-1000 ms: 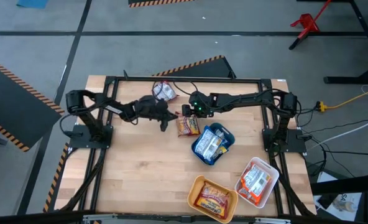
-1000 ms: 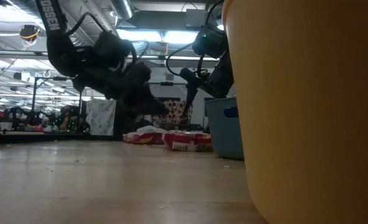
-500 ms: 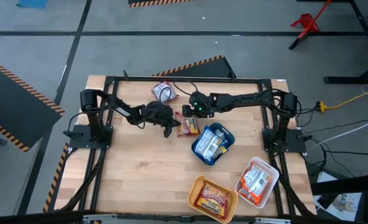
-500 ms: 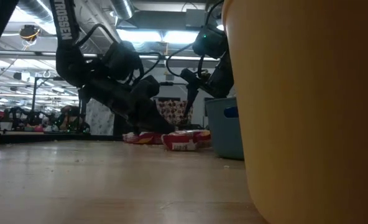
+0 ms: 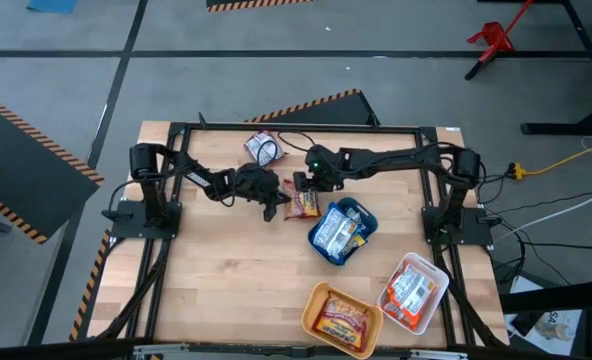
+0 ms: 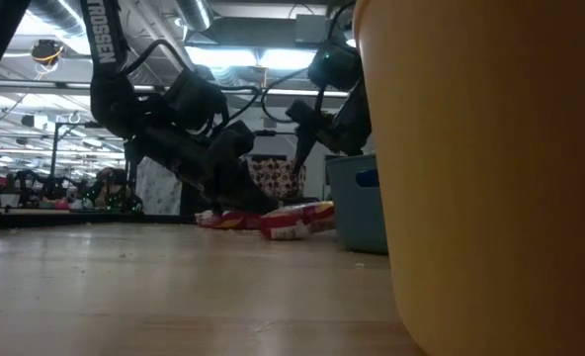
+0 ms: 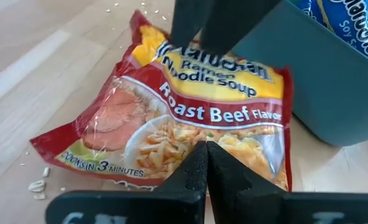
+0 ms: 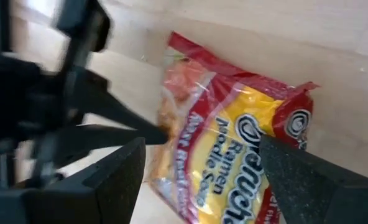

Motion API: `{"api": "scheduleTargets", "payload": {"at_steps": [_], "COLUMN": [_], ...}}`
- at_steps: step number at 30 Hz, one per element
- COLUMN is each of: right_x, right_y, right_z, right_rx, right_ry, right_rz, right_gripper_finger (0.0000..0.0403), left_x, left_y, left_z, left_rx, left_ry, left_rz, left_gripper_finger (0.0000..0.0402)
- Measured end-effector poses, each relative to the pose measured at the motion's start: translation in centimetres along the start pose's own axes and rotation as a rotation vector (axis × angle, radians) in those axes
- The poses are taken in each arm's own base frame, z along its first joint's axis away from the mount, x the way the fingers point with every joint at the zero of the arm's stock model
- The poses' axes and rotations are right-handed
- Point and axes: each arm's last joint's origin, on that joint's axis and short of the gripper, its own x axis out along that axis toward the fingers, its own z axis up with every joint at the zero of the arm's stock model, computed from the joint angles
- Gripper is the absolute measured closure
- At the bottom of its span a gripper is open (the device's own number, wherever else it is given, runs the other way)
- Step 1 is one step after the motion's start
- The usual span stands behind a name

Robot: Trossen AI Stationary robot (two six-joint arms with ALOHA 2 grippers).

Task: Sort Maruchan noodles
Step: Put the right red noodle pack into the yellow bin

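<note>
the left gripper (image 5: 272, 207), fingers together, pins the roast beef packet (image 5: 303, 204) beside the teal tray (image 5: 365, 232); the right gripper (image 5: 303, 184) straddles it wide apart, probably to grasp.

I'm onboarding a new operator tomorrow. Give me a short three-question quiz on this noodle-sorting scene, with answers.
1. True or false: the left gripper is shut, its tip at the Roast Beef packet.
2. Which tray sits right beside that packet? A. teal tray B. orange tray C. white tray
3. Fill in: the right gripper hovers over the packet with its fingers ____.

Key: 1. True: the fingers are pressed together at the packet's edge. 2. A: the teal tray, already holding blue-and-white packets. 3. Open: one finger on each side, nothing gripped.
</note>
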Motion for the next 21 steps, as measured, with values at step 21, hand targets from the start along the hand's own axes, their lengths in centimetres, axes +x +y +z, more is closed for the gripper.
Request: {"api": "scheduleTargets", "payload": {"at_steps": [21], "right_x": [-3.0], "right_y": [0.2], "right_z": [0.6], "right_rx": [-0.040], "right_ry": [-0.130], "right_rz": [-0.057], "right_gripper_finger": [0.0104], "left_x": [0.0], "left_y": [0.4], "left_z": [-0.9], "left_rx": [-0.025], "left_ry": [0.061], "left_rz": [0.069], "left_gripper_finger": [0.0402]}}
